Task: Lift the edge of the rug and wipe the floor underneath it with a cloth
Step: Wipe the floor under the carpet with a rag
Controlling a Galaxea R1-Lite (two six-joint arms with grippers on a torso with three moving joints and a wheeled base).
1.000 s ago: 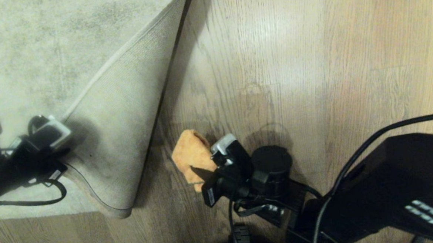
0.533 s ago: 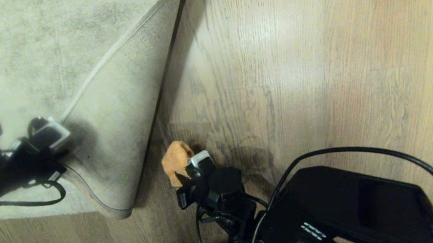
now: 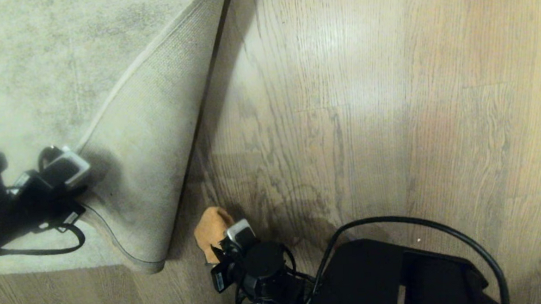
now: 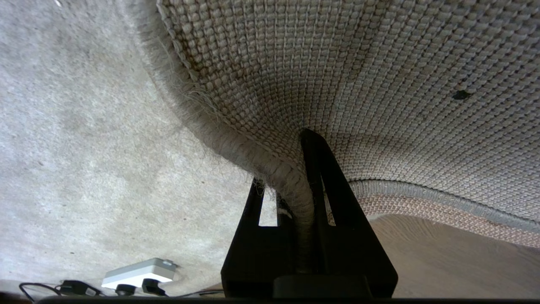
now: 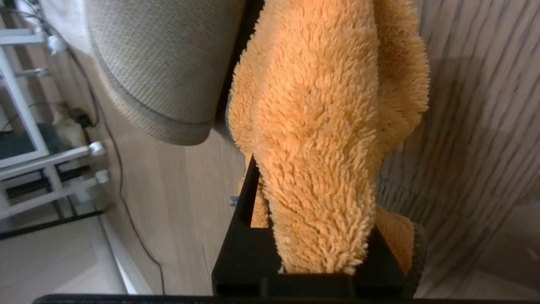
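The cloth (image 5: pixel 320 139) hides the right gripper's far finger. The rug edge (image 4: pixel 291 185) runs between the left gripper's fingers

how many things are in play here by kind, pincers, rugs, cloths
pincers: 2, the left pincer shut on the rug edge, the right pincer shut on the cloth
rugs: 1, the rug, its corner folded back off the floor
cloths: 1, orange
total: 4
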